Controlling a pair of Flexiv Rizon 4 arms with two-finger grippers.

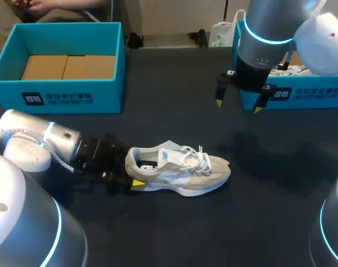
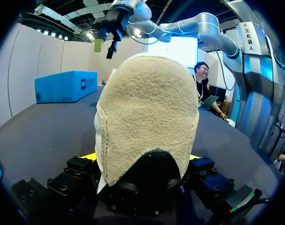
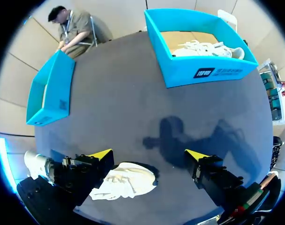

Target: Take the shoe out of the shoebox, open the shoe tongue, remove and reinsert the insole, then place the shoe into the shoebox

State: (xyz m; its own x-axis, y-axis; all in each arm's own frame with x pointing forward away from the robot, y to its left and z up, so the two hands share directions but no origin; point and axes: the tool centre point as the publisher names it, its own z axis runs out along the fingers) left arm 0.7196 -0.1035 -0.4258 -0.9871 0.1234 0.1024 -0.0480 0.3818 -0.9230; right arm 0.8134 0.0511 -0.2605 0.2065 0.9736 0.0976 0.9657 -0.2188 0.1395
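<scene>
While the left hand (image 1: 132,171) grips the shoe (image 1: 182,169), the right hand (image 1: 238,104) hangs open.

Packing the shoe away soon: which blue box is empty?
The far-left box: only bare cardboard shows inside. The other box holds a white shoe.

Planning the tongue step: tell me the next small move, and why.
Probably lower the right pincer toward the laces of the shoe. The shoe lies on the table, its heel gripped by the left pincer, so it looks steadied; the right pincer hangs open and empty, well clear of it.
</scene>
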